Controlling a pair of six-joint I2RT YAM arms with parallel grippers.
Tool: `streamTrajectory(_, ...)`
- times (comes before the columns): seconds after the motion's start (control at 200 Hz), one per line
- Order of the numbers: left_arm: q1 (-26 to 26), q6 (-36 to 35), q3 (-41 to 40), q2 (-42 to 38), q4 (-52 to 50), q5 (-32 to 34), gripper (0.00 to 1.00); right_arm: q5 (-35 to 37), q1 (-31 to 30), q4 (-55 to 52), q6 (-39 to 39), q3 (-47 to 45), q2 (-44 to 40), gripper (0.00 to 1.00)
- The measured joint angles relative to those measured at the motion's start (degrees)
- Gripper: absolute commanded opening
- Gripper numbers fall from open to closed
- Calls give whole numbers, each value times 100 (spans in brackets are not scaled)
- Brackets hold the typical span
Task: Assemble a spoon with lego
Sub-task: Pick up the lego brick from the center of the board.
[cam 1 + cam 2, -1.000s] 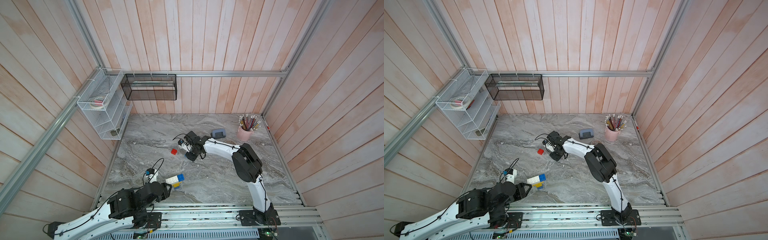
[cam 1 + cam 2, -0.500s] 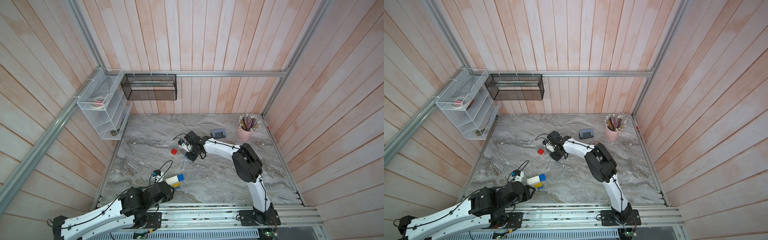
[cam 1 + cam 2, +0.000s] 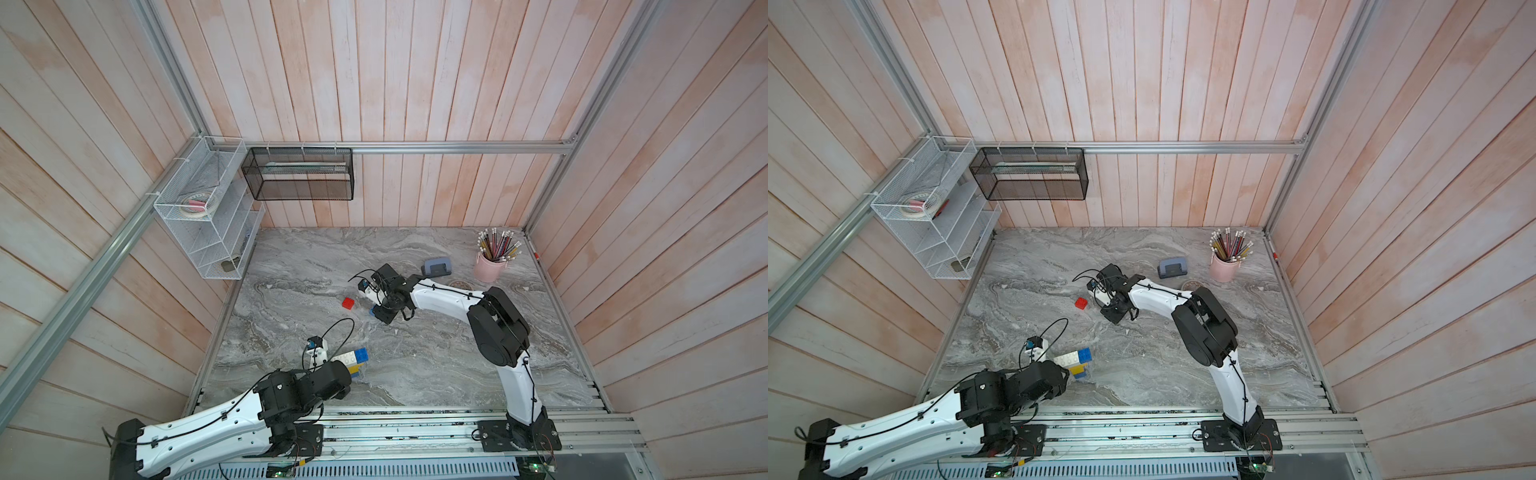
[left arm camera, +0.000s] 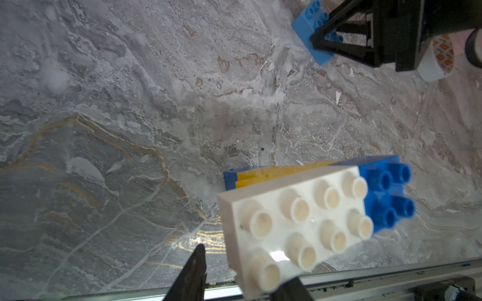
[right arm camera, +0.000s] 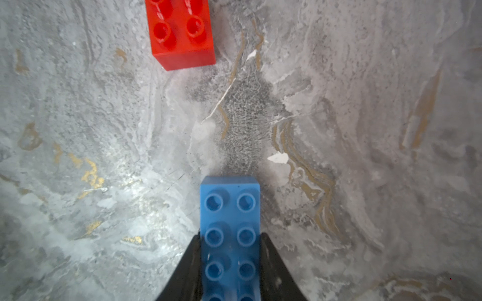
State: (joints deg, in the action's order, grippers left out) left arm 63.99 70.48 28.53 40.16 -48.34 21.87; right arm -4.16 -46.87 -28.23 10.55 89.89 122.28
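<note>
Now the left claw (image 4: 245, 265) is narrow. Over the last second its arm has edged in from the lower left of both top views, and its jaws have closed on the near end of the half-built spoon (image 3: 353, 360), pinching the white 8-stud brick (image 4: 294, 221). The right claw (image 5: 230, 235) has not shifted and still clamps a light-blue 8-stud brick (image 5: 229, 208) by its long sides, low over the worktop (image 3: 436, 374) just below mid-frame.

With both pieces now in hand, I judge the next step to be joining them.

The spoon sits low and left of centre in both top views. Its long axis runs from lower left to upper right, and its blue 4-stud brick (image 4: 388, 198) is at the upper-right end, towards the open worktop. Yellow and blue layers show beneath the white.

The light-blue brick's long axis runs straight out from its claw, with the free end leading. A red 4-stud brick (image 3: 348, 303) lies loose just left of it.
</note>
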Motion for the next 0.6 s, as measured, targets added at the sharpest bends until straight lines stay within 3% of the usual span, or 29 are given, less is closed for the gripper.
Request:
streamTrajectory(0.27, -522, -385, -37, 55, 461, 48, 41, 2, -9, 33, -72, -326, -221, 24)
streamTrajectory(0.6, -623, -605, -107, 68, 621, 20, 41, -44, -68, 76, -227, -544, -372, 17)
